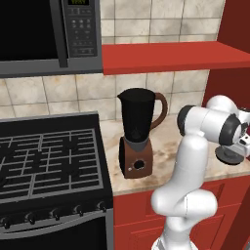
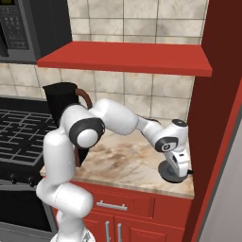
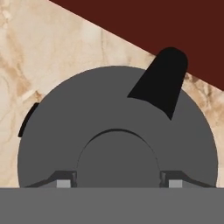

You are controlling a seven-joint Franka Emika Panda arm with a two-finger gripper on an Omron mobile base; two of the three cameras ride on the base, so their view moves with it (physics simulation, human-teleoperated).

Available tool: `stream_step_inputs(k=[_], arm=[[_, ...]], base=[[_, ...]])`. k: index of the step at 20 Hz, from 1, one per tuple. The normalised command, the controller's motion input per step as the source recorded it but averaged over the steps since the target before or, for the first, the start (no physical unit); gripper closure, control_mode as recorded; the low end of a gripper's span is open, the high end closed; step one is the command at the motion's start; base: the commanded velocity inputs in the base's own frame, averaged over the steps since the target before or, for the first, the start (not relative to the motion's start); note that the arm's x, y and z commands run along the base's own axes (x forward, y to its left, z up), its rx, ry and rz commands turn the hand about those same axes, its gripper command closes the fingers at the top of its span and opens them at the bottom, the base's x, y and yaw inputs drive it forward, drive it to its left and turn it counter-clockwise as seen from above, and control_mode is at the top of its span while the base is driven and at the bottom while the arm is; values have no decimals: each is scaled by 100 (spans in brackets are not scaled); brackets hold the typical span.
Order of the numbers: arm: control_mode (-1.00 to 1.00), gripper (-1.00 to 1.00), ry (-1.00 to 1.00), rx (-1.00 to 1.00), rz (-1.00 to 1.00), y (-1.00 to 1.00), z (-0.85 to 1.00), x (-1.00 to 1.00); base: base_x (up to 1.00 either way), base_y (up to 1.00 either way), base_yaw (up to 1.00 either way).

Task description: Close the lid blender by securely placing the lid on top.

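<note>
Pickup step in hand: the gripper (image 3: pixel 117 183) sits low over the lid (image 3: pixel 87 127) on the counter (image 2: pixel 127 163), fingers spread either side of its raised centre, grasp not confirmed; next, close, lift, carry to the blender (image 1: pixel 137 132).

The blender (image 1: pixel 137 132) stands at the centre of the frame on the marbled counter (image 1: pixel 166 146), its black jar open at the top, brown handle toward the right, brown base with a dark round knob below. Just left of it lies the black stove (image 1: pixel 49 161); a microwave (image 1: pixel 49 34) fills the upper left, and a red shelf (image 1: pixel 171 56) runs across the upper right. The white arm rises from the lower right and bends toward the right edge — there the lid (image 1: pixel 228 156) lies flat on the counter, well apart from the blender, directly under the hand.
</note>
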Motion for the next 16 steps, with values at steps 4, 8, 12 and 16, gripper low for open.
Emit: stream_step_inputs(k=[4, 8, 12, 16], arm=[[-100, 100, 0, 0, 0, 16, -12, -3], [-100, 100, 0, 0, 0, 3, 0, -6], [-100, 100, -6, -1, 0, 10, 50, -6], [-100, 100, -21, -9, 0, 23, 100, -9]], base=[[0, 0, 0], [0, 0, 0], [0, 0, 0], [0, 0, 0]])
